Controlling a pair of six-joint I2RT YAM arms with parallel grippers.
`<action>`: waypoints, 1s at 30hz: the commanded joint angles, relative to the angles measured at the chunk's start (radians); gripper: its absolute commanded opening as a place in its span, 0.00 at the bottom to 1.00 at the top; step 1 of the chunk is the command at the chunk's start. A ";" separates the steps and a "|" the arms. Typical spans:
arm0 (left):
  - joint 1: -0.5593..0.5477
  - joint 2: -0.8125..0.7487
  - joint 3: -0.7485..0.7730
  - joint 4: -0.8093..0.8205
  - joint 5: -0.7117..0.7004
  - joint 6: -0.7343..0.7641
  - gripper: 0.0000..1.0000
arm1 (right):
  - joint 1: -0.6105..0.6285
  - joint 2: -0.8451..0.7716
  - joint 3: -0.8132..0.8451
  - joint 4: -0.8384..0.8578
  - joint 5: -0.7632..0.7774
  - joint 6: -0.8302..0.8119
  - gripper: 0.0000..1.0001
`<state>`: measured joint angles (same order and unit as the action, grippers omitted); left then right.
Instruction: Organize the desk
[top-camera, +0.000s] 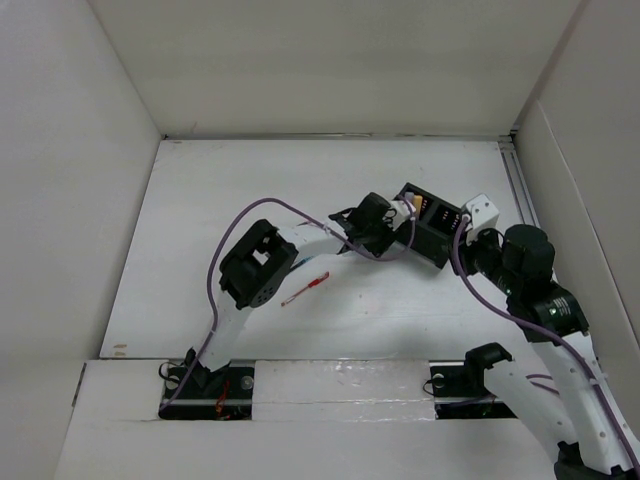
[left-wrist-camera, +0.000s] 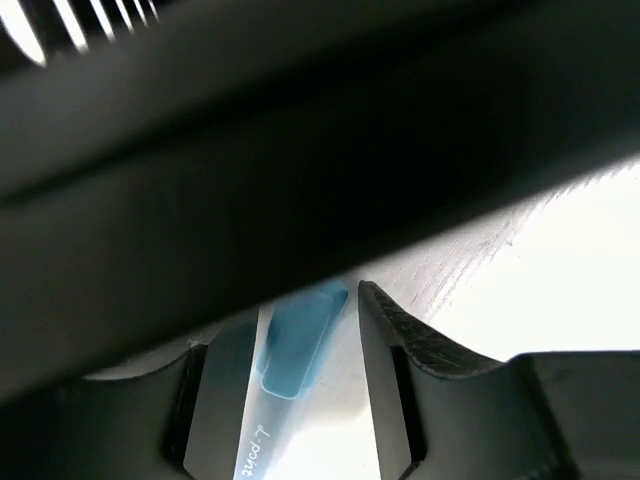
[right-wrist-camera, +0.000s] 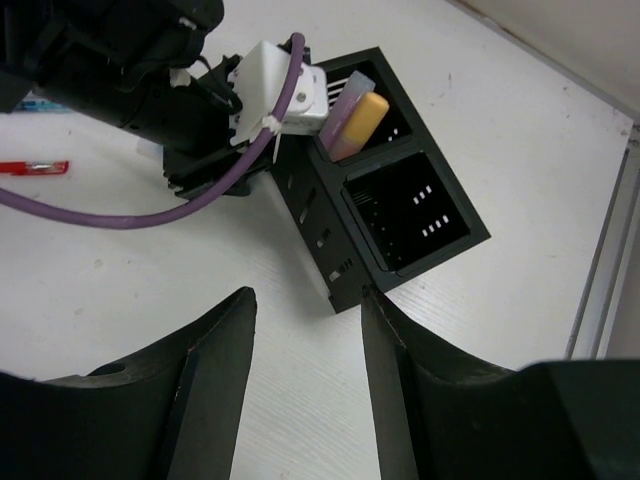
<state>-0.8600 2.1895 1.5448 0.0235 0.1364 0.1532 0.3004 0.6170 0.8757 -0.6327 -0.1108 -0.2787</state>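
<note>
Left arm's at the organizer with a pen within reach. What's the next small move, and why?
Probably close the left gripper on the pen. Its wrist view shows the blue-capped pen between its fingers, cap against the dark wall of the organizer with white desk below, so it seems not yet gripped.

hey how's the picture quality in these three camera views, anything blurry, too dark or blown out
Left wrist: a dark blur right at the lens fills most of the frame, the desk at right is blown out, and only the blue-capped pen shows detail. Right wrist: sharp and evenly lit, organizer clear. Top external: soft, even light, no glare.
</note>
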 joint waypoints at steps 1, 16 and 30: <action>-0.013 -0.042 -0.060 0.027 0.002 -0.024 0.40 | -0.007 0.020 0.083 0.019 0.025 -0.022 0.52; -0.013 -0.299 -0.216 0.032 -0.081 -0.087 0.00 | -0.007 0.030 0.060 0.080 0.005 -0.014 0.52; -0.002 -0.477 0.119 -0.002 -0.040 -0.326 0.00 | -0.017 0.073 0.029 0.194 -0.007 -0.013 0.51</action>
<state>-0.8684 1.6573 1.5299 -0.0360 0.0437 -0.0364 0.2890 0.7055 0.9016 -0.5076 -0.1162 -0.2897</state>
